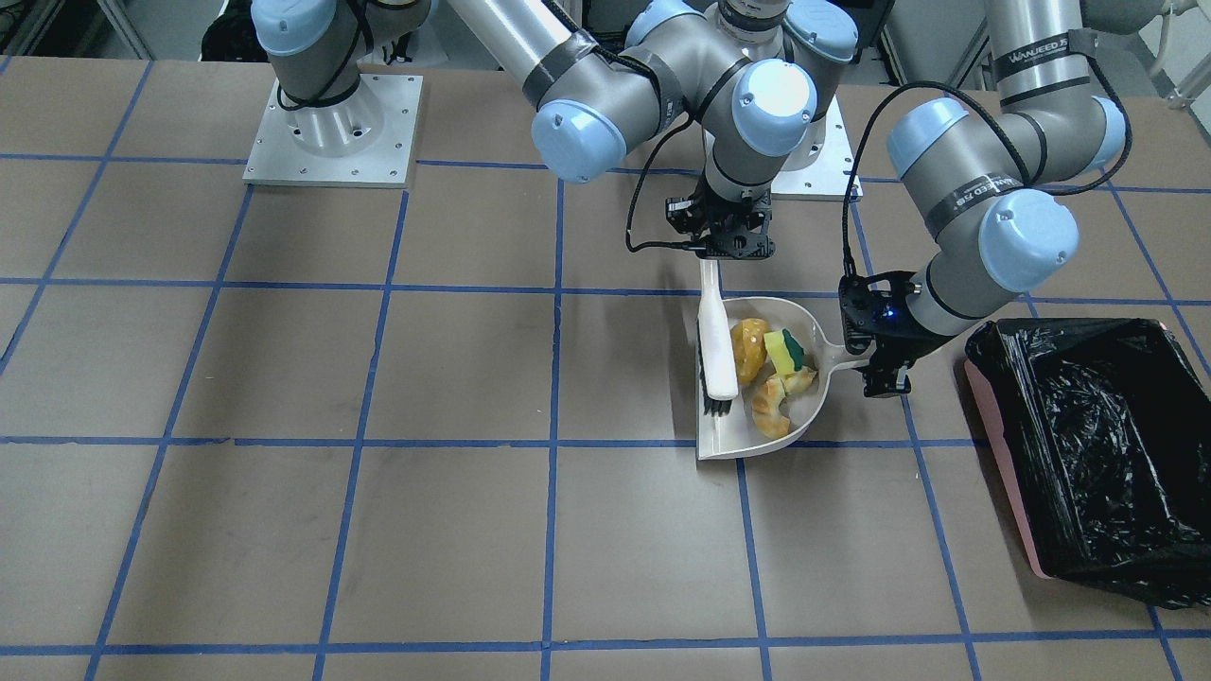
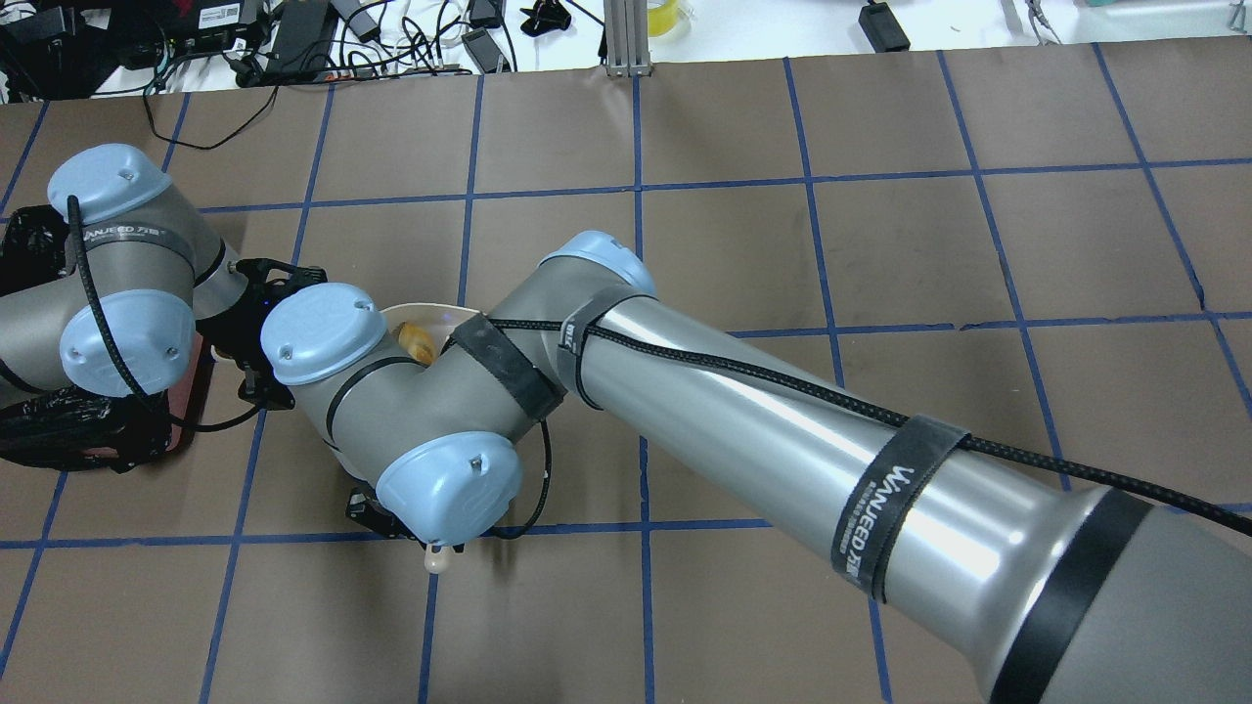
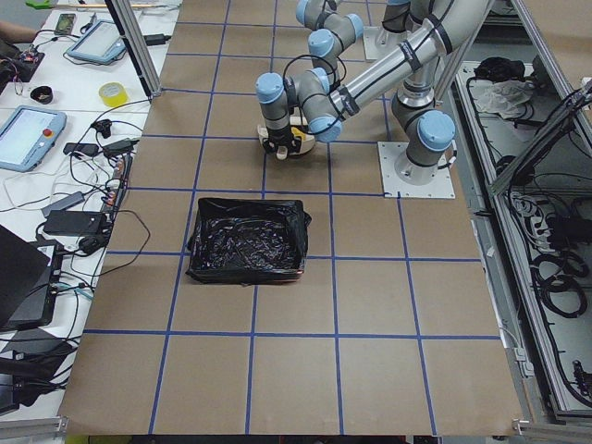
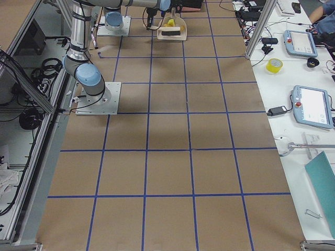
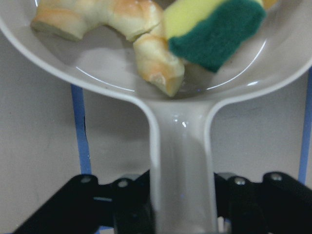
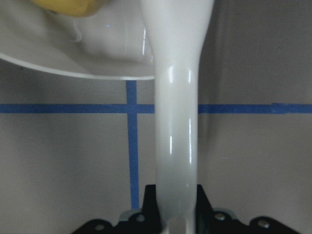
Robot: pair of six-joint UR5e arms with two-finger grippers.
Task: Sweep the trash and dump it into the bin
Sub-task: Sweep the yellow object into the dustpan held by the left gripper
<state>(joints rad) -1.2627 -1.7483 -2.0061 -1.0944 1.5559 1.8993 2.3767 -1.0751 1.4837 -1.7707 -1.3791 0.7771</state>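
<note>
The beige dustpan (image 1: 757, 430) lies near the table's middle. It holds the potato-like lump (image 1: 749, 348), the yellow sponge with a green side (image 1: 783, 352) and the croissant piece (image 1: 771, 409). My left gripper (image 1: 885, 378) is shut on the dustpan's handle (image 5: 180, 161); the croissant (image 5: 146, 58) and the sponge (image 5: 214, 29) show just beyond it. My right gripper (image 1: 721, 251) is shut on the white brush (image 1: 717, 345), whose bristles rest inside the pan's left side. The brush handle (image 6: 175, 122) runs down the middle of the right wrist view. The pink bin with a black bag (image 1: 1088, 454) stands beside the left arm.
The brown table has a grid of blue tape lines (image 1: 553, 378). The two arm bases (image 1: 331, 132) stand at the robot's side. In the overhead view the arms hide most of the dustpan (image 2: 430, 313) and the bin (image 2: 59, 430). Operator desks with devices (image 3: 37, 129) line the far side.
</note>
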